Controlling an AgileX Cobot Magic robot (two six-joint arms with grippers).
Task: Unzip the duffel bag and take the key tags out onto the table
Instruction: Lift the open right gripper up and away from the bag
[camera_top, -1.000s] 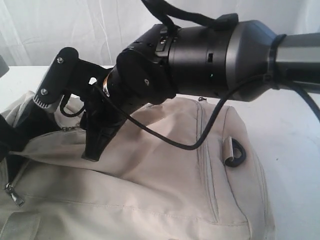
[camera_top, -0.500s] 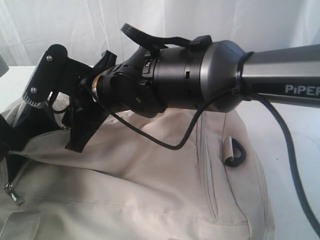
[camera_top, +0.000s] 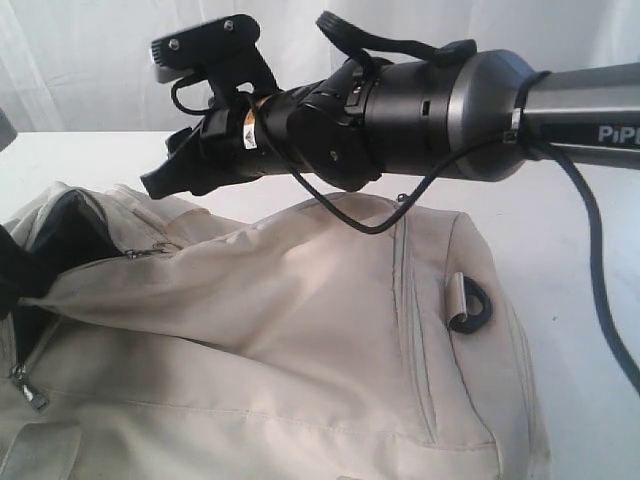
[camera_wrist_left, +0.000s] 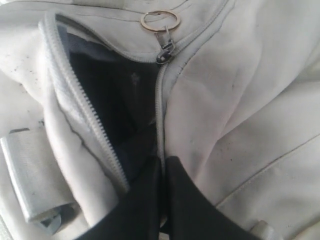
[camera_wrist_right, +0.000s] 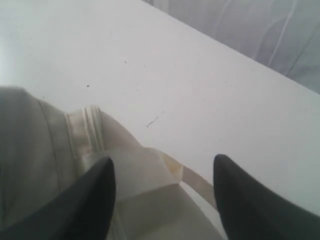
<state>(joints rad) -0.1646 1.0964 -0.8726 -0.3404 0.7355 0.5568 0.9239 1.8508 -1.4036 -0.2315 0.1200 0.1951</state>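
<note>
The cream duffel bag (camera_top: 300, 330) lies on the white table (camera_top: 565, 240) with its main zipper open at the left, showing dark lining (camera_top: 60, 235). In the left wrist view the zipper slider with its bare metal ring (camera_wrist_left: 160, 21) sits at the far end of the opening (camera_wrist_left: 115, 105). My left gripper (camera_wrist_left: 162, 172) is shut on the zipper edge of the bag. My right gripper (camera_top: 165, 172) hovers above the bag's left part, open and empty (camera_wrist_right: 162, 172), over the bag's end and a webbing strap (camera_wrist_right: 200, 182). The key tags are hidden.
A black D-ring (camera_top: 470, 305) sits on the bag's right side, and a second zipper pull (camera_top: 30, 395) at its lower left. A white curtain (camera_top: 90, 60) hangs behind the table. Bare tabletop (camera_wrist_right: 175, 75) lies beyond the bag's end.
My right gripper has lifted from the bag's opening and swung up to point left, its jaws wider, with nothing in them. The left gripper and the bag have stayed put.
</note>
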